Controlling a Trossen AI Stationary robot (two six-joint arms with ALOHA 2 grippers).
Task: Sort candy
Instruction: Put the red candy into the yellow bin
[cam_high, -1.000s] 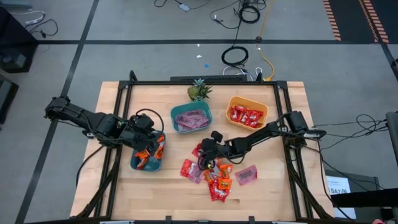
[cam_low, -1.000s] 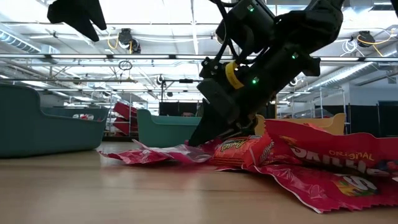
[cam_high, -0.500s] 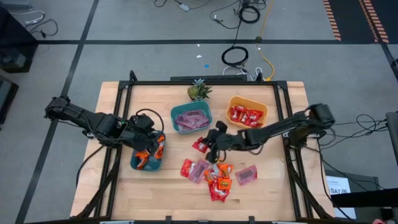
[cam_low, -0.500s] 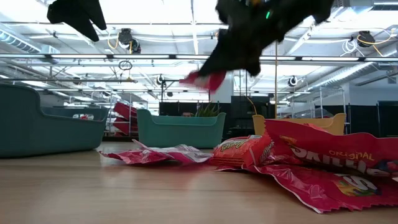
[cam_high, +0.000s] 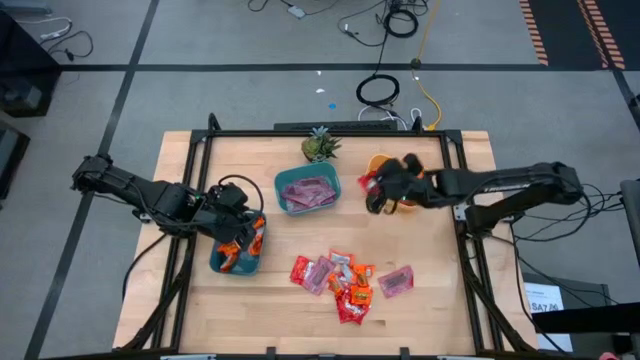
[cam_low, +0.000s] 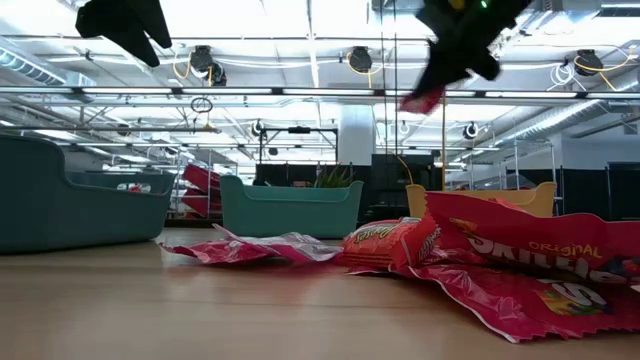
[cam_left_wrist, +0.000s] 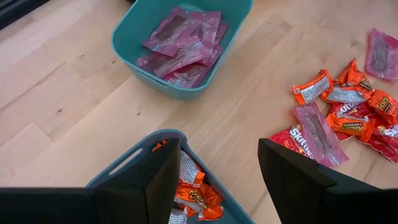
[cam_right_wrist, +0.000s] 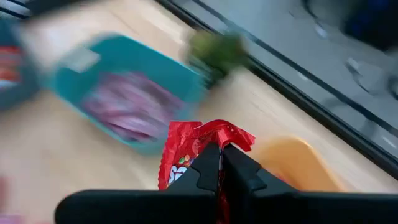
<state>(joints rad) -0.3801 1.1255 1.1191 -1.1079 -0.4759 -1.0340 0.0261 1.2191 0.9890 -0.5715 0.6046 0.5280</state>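
Loose candy (cam_high: 345, 280) in red, orange and pink wrappers lies in a pile on the table's near middle. My right gripper (cam_high: 374, 192) is shut on one red candy (cam_high: 367, 182), high above the left rim of the orange bowl (cam_high: 412, 178), which holds red candies. My left gripper (cam_left_wrist: 214, 180) hangs open and empty over the left teal bowl (cam_high: 236, 260) of orange candies. A second teal bowl (cam_high: 308, 190) holds pink candies. My right gripper pinches the red candy by one edge of its wrapper (cam_right_wrist: 208, 144) between its two fingertips. The fingers come from the table's right side, slanting down. The candy (cam_low: 422, 100) sticks out past the fingertips, crumpled, lifted well clear of table and bowls.
A small green plant (cam_high: 319, 146) stands at the far edge behind the middle teal bowl. A black frame rail (cam_high: 455, 200) runs along the table's right side. Bare wood (cam_high: 440, 250) shows between the pile and the orange bowl.
My right gripper has taken a red candy from the pile. It has risen high and swung toward the table's far right, to the orange bowl. The candy has gone with it, lifted clear. The rest of the pile stays put.
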